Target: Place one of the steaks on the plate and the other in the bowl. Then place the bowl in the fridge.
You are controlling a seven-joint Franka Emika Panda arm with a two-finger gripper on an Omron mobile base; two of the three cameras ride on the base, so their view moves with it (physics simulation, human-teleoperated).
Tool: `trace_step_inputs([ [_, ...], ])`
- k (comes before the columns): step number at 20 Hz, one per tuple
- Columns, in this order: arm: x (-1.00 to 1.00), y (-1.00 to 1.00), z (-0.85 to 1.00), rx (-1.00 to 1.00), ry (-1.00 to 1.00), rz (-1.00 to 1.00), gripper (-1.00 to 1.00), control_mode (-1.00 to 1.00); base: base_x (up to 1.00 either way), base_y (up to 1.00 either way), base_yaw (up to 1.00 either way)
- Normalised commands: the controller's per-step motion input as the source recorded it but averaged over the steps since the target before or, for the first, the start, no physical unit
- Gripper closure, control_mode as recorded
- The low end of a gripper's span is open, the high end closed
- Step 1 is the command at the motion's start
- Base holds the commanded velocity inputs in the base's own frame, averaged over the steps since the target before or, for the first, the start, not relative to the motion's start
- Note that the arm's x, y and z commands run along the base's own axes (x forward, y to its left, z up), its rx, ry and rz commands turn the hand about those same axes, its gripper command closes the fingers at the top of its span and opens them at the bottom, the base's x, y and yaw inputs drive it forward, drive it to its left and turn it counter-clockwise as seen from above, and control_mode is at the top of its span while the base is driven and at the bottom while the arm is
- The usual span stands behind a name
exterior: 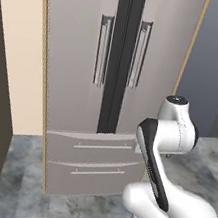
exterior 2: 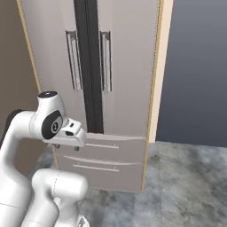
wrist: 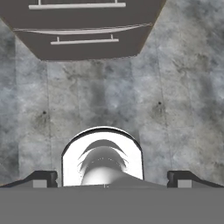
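The robot is parked squarely before the fridge [exterior: 113,81], whose two upper doors are shut, the dark seam running down between them. The two vertical bar handles [exterior: 104,49] stand on either side of that seam, and two lower drawers [exterior: 96,162] sit closed beneath, each with a horizontal bar pull. The arm is folded close to the body, elbow raised, with the hand pointing down at the mottled grey floor [wrist: 183,87] just in front of the drawers.

In the hand view the claw [wrist: 112,178] is released, its two dark fingertips [wrist: 41,178] standing wide apart at the bottom corners with nothing between them. Neither steak, plate nor bowl appears here, so where they lie cannot be told from this position; the task looks to be at its very start, or the robot is between stations.

As a judgement, the fridge doors are stiff, heavy panels that swing on side hinges, so the sensible hold is across a bar handle near its middle, pulling outward in an arc. The steaks are likely to be thin, soft and somewhat slick, best pinched across their short width from above. The bowl is rigid and rounded; a grip over its rim wall should be steadier than any attempt around its body, and it should be carried level with the meat inside.
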Motion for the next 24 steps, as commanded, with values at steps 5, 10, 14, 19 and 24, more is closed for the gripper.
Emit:
trace_step_inputs([
  [5, 0.00, 0.00, 0.00, 0.00, 0.00, 0.00, -1.00, 1.00, 0.29, 0.53, -0.10],
  [10, 0.00, 0.00, 0.00, 0.00, 0.00, 0.00, -1.00, 1.00, 0.26, 0.45, -0.06],
  [14, 0.00, 0.00, 0.00, 0.00, 0.00, 0.00, -1.00, 1.00, 0.45, -0.01, 0.00],
  [19, 0.00, 0.00, 0.00, 0.00, 0.00, 0.00, -1.00, 1.00, 0.06, -0.24, 0.00],
  [24, 0.00, 0.00, 0.00, 0.00, 0.00, 0.00, -1.00, 1.00, 0.00, -0.38, 0.00],
])
